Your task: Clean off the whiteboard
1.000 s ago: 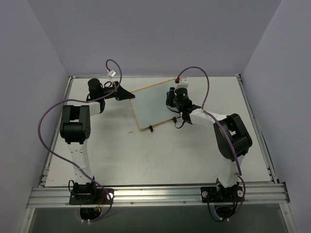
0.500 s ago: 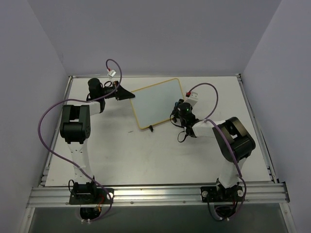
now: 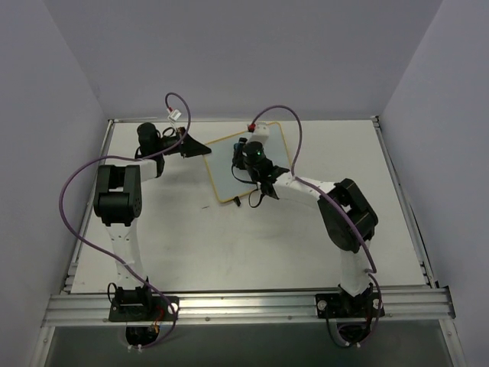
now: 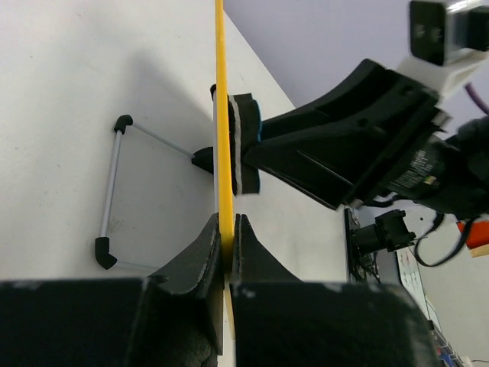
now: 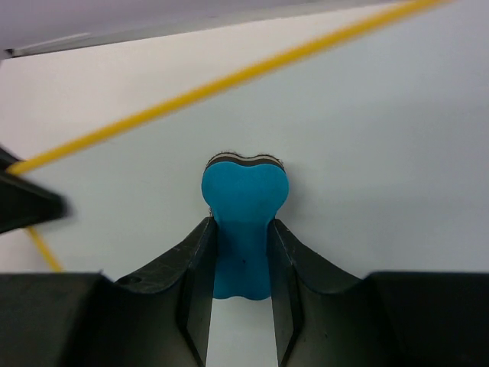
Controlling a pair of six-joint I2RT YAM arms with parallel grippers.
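Whiteboard [image 4: 221, 115] rim pinched in left hand [image 4: 227, 237], eraser [image 5: 244, 200] touching

The left arm [image 3: 118, 200] reaches forward, elbow bent, the left gripper [image 4: 227, 228] with jaws pinched together. The right arm [image 3: 348, 218] stretches forward-left, the right gripper [image 5: 243, 233] clamped too.

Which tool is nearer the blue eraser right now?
Right. The right tool grips the eraser, pressed on the whiteboard face; the left tool clamps the whiteboard's rim, apart from the eraser.
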